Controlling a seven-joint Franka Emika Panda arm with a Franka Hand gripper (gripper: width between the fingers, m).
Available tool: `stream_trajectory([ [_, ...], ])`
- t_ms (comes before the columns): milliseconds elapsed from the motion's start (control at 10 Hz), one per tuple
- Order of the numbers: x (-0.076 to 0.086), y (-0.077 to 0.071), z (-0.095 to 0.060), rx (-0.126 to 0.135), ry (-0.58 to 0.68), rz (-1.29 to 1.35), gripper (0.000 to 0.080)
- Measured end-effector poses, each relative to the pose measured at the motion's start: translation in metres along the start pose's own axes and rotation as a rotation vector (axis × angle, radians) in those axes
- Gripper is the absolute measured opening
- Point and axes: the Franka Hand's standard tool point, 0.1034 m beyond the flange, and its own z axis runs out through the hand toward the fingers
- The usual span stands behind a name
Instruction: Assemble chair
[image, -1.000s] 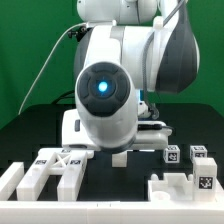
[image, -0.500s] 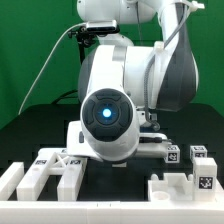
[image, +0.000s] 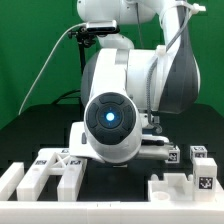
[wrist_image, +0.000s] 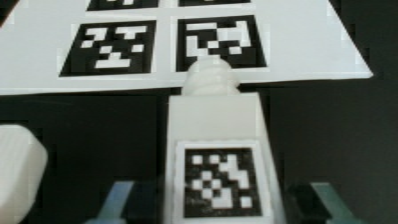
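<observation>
Straddling the tagged end of a long white chair piece (wrist_image: 219, 120), the pincer (wrist_image: 221, 200) is standing open. One of its grey fingers (wrist_image: 121, 202) is showing on each side of the piece, and a dark strip of the black tabletop (wrist_image: 338, 130) is showing between each finger and the piece's flank, so nothing is being gripped. The piece is lying flat on the tabletop and is carrying a black-and-white tag (wrist_image: 221, 178) on its upper face, right between the fingers. Its other end is narrowing to a small rounded peg (wrist_image: 210, 75), which is overlapping the edge of the marker board (wrist_image: 294, 72) in the wrist view; whether it is touching the board I cannot tell. A second white block (wrist_image: 15, 170) is lying near the piece, apart from it.

In the exterior view the arm (image: 135, 85) is leaning low over the tabletop and hiding the pincer behind its bulky body, whose round blue light (image: 108, 117) is facing the camera. More white chair parts are lying in front: a slotted part (image: 50, 172) toward the exterior view's left, a blocky part (image: 178, 188) toward its right, and a small tagged block (image: 198, 154) behind that.
</observation>
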Motion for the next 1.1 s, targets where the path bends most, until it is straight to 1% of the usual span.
stream_trajectory([
  [500, 0.0, 0.0, -0.002, 0.0, 0.003, -0.003, 0.0284],
  [600, -0.002, -0.004, -0.021, 0.002, 0.027, -0.027, 0.0284],
  [700, -0.008, -0.007, -0.047, 0.004, 0.062, -0.038, 0.0284],
  [800, -0.018, -0.011, -0.065, 0.012, 0.059, -0.045, 0.0284],
  [900, -0.025, -0.013, -0.089, 0.013, 0.086, -0.053, 0.0284],
  [1000, -0.031, -0.012, -0.097, 0.016, 0.095, -0.052, 0.0284],
  [1100, -0.02, -0.011, -0.099, 0.015, 0.172, -0.052, 0.0284],
])
